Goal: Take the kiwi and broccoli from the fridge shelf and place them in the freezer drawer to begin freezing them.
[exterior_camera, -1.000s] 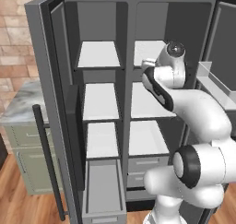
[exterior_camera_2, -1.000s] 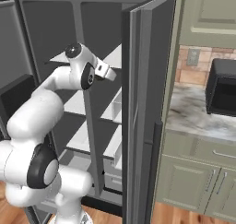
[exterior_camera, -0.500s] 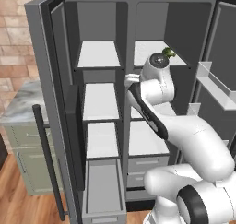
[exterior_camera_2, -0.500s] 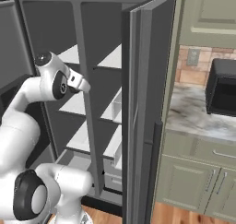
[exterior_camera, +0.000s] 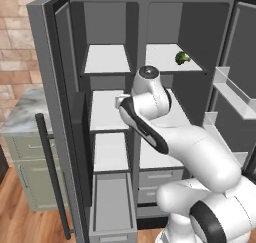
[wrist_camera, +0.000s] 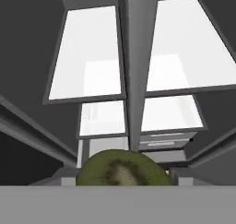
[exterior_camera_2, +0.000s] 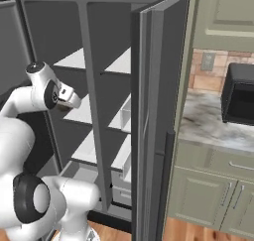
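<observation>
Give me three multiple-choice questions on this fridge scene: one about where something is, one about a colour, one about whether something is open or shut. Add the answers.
1. Where is the broccoli?
A) on the top right fridge shelf
B) in the bottom drawer
C) on the floor

2. What colour are the shelf boards?
A) blue
B) white
C) red

3. The long narrow freezer drawer at the bottom left is:
A) shut
B) taken out
C) pulled open

Answers:
1 A: the green floret sits on that board in the left base view.
2 B: every board is white.
3 C: its grey inside is exposed and its front stands forward.
</observation>
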